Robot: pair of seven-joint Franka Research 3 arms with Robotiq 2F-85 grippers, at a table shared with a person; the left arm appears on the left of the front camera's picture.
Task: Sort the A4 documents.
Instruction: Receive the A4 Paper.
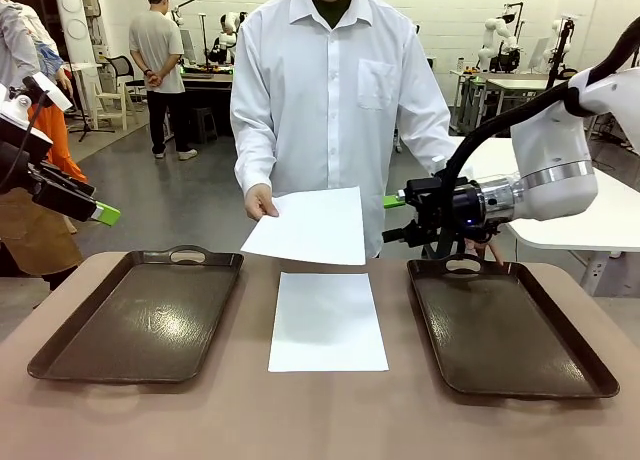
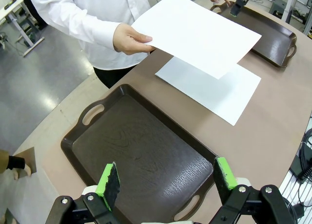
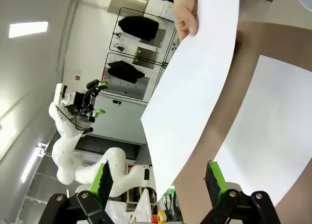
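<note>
The brown tabletop [image 1: 320,425] spreads across the lower half of my front view. On it lie two dark brown handled trays, both bare. The left tray [image 1: 140,320] is at 8 o'clock and the right tray [image 1: 505,330] at 4 o'clock, well apart. A person [image 1: 330,90] in a white shirt stands at the far edge, at 12 o'clock.

Between the trays, at 6 o'clock, the flat A4 document [image 1: 327,322] lies on the tabletop. It touches neither tray, and its long sides run away from me. Above its far end, near the middle of the view, the held A4 document [image 1: 308,227] hangs in the air. It is a plain white sheet, slightly tilted, gripped at its 9 o'clock edge by the person's hand [image 1: 260,202].

My left jaws hang at 9 o'clock in the front view, raised beyond the left tray's outer side. They are spread wide: in my left wrist view the left pads [image 2: 108,182] stand far apart with nothing between them. The left tray lies below them.

My right jaws sit toward 3 o'clock in the front view, above the far handle of the right tray, and point toward 9 o'clock at the held A4 document. They are spread wide too and grip nothing. In my right wrist view the right pads [image 3: 103,180] stand well apart, and the white sheet rises ahead of them. The front view shows a gap between these jaws and the sheet's 3 o'clock edge.
</note>
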